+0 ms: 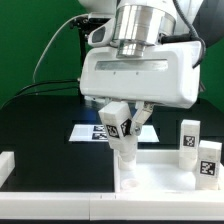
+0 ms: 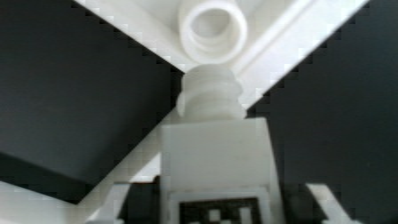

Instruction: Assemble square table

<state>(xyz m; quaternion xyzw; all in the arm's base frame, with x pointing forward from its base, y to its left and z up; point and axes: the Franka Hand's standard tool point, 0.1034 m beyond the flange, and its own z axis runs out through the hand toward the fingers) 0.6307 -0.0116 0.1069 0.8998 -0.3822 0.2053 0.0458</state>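
Clamping half-open fingers around an upright leg, pointing down into the tabletop.

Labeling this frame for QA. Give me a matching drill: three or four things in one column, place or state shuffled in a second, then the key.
Things:
1. gripper
2. held leg
3. table top
4. marker board

Places or states:
A. flat on the black table behind the arm
B. upright, lower end at a corner of the top
C. shut on a tagged leg
D. white rimmed tray at the front, two more tagged legs at the exterior view's right

Pairs: 1-C, 2-B, 3-D, 4-A
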